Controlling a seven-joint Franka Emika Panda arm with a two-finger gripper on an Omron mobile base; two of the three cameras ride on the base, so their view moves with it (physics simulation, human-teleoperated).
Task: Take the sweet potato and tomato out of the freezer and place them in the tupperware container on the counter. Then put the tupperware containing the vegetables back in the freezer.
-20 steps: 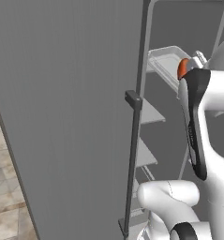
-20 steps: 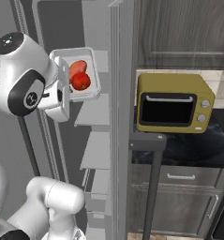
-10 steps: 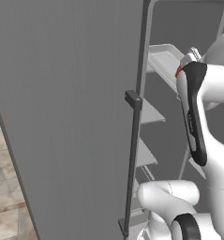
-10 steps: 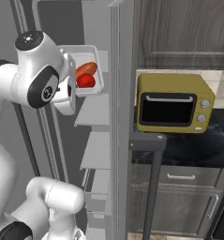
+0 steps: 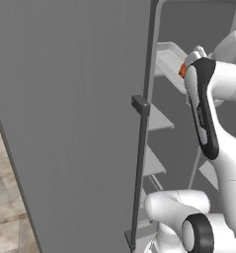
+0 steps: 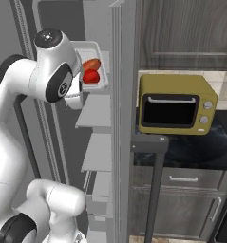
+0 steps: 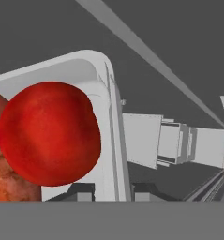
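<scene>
- Since a second ago the arm has swung the tupperware container (image 6: 93, 66) up and deeper between the freezer (image 5: 70, 123) doors, so the tray now sits further right in the right base view, level with an upper shelf.
- Jaws (image 7: 111, 191) are closed narrow on the container's thin white rim; in the hand view the wall runs straight down between the two dark tips.
- Inside the tray the tomato (image 7: 48, 133), a smooth, glossy, round red ball, lies touching the sweet potato (image 7: 3, 173), a rougher, mottled orange-red lump beside it.
- From the right base view both vegetables sit together in the shallow, round-cornered white tray, the oblong one above the round one.
- Arm's white elbow is bent high, the forearm reaching forward into the freezer, the hand hidden behind the wrist housing.
- Freezer door is a plain matte grey slab with a long dark bar handle; pale grey shelves step down inside.
- Mustard-yellow microwave (image 6: 175, 104) stands on the glossy black tabletop (image 6: 200, 147) to the right, well apart from the tray.
</scene>
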